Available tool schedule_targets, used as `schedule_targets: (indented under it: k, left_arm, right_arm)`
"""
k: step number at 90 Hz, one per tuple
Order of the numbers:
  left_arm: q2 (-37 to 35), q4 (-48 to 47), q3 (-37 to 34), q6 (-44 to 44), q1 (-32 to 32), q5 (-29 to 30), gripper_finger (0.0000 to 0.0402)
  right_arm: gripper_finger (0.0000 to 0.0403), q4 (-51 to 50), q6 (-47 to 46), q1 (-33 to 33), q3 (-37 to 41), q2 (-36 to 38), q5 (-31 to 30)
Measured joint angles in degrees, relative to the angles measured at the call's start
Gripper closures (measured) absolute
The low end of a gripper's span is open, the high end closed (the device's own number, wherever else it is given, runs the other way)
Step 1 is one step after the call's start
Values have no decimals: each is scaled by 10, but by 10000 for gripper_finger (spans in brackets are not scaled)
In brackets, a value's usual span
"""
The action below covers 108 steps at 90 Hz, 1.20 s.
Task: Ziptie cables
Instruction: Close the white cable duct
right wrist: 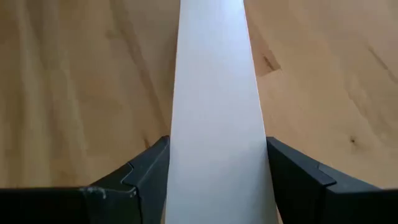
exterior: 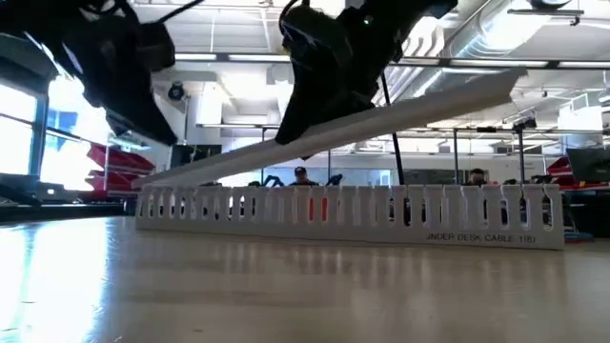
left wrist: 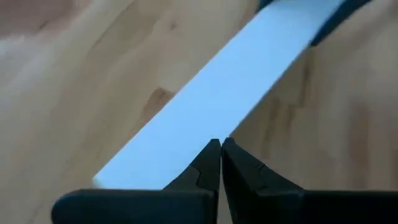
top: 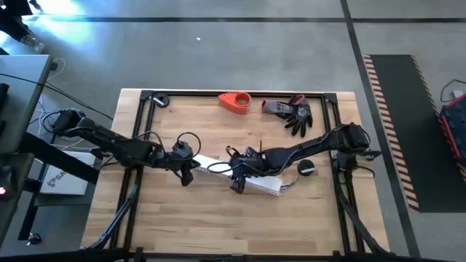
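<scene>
The right gripper [right wrist: 216, 180] is clamping the flat white strip [right wrist: 214, 93] across its width, one dark finger on each long edge, near the middle of the wooden table [top: 218, 218]. In the low view the strip [exterior: 381, 119] is tilting, its left end resting low by the white slotted channel [exterior: 353, 211] and its right end raised above it. The left gripper [left wrist: 220, 163] is sitting with its fingertips pressed together, nothing between them, just over the strip's [left wrist: 211, 106] other end. In the high view the channel [top: 263, 186] is lying just under the right gripper [top: 236, 175], with the left gripper [top: 185, 166] close beside. Thin dark cables [top: 290, 183] are curling at the channel's right end, though this detail is hard to confirm. An orange tape dispenser [top: 234, 102] and a grey glove [top: 291, 113] are lying at the table's far edge.
</scene>
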State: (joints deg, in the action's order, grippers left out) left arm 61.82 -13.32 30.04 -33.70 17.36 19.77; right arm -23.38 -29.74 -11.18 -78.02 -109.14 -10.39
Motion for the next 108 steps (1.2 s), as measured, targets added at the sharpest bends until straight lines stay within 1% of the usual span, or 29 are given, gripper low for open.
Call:
schedule_targets:
  k: [19,38,52,62,75,83,97,108]
  left_arm:
    - [7,-38,-1,-21,4,34,402]
    - [27,-41,-1,-22,4,32,402]
    - [27,-88,-1,-54,3,32,402]
    - [27,-118,-1,-73,3,24,402]
    - [26,-105,-14,-77,3,-5,402]
    - [26,-104,-18,-77,7,-8,402]
    - [11,-120,2,-44,33,-21,402]
    - [-2,-106,16,-27,64,-39,402]
  right_arm:
    - [195,-13,-3,0,-3,0,20]
    - [195,-16,-3,-1,-3,0,26]
    - [195,-17,-3,0,-3,0,45]
    - [195,-17,-2,0,-3,0,45]
    - [195,-17,0,0,-3,0,46]
    - [195,-17,0,0,-3,0,45]
    - [196,-18,1,0,-3,0,46]
    - [197,-19,0,3,-3,0,44]
